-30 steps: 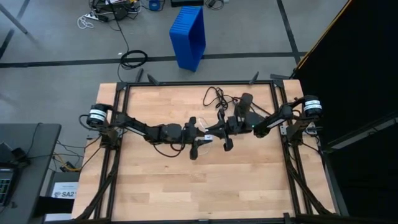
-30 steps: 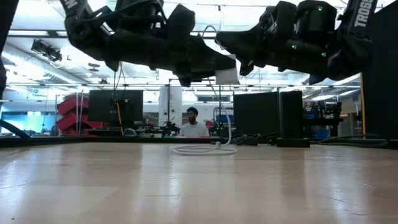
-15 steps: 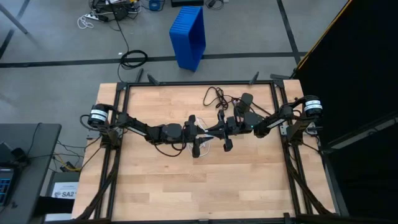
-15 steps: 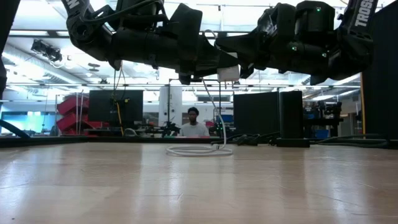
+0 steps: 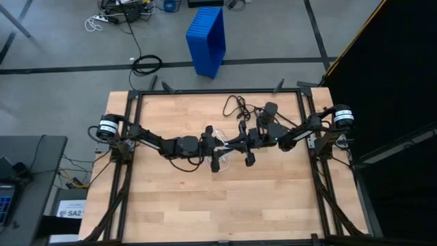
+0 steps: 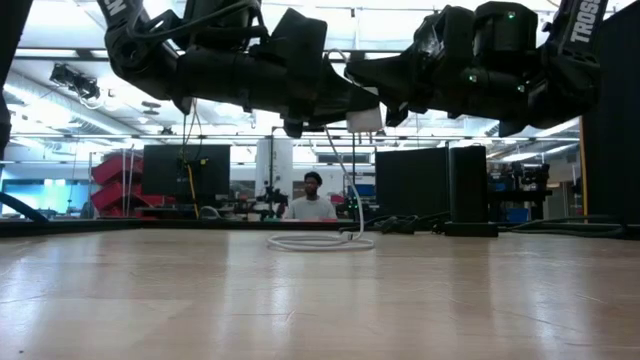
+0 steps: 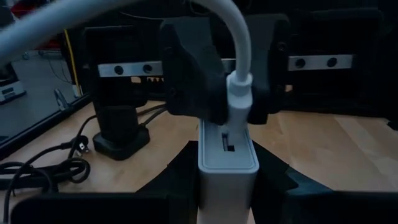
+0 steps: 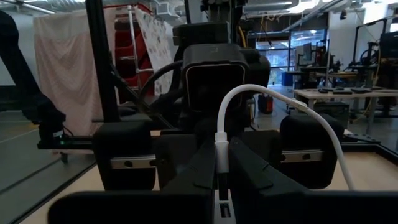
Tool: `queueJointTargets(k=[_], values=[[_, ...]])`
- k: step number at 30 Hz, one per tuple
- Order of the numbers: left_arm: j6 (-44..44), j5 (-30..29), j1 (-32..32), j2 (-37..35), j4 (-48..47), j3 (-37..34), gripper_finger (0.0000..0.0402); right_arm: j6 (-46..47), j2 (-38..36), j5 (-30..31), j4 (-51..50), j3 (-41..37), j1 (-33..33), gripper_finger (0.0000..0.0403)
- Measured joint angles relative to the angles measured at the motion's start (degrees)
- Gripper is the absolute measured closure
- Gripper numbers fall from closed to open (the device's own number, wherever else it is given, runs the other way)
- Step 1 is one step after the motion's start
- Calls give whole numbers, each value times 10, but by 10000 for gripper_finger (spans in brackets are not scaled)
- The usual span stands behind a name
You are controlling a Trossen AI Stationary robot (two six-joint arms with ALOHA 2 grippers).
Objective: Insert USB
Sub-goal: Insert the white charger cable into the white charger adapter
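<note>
Wooden worktop [image 5: 171, 198], both arms meeting above its middle. Left gripper [image 5: 213, 145] fingers clamping white charger block [image 7: 227, 152], holding it aloft. Right gripper [image 5: 235, 145] fingers pressing together, pinching USB [image 7: 238, 99] plug, tip resting at block's slot [image 7: 228, 147]. Cable loop [image 6: 320, 241] lying on worktop toward far edge. Insertion step is under way, plug not seated. Next move is calling for straight push along slot axis, block kept steady.

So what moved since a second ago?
The two grippers came closer together above the table, the left gripper carrying the small white block-shaped charger, the right gripper the thin white USB cable's plug. The cable's loop slid slightly left. Both grips stayed.
</note>
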Motion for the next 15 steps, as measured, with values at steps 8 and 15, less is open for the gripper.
queueJointTargets(k=[8, 15], values=[[0, 8, 0, -2, -2, -1, 327, -5, 0, -2, -12, 0, -1, 403], [6, 13, 0, -28, -39, -2, 327, -9, -2, -3, -42, 2, -6, 403]])
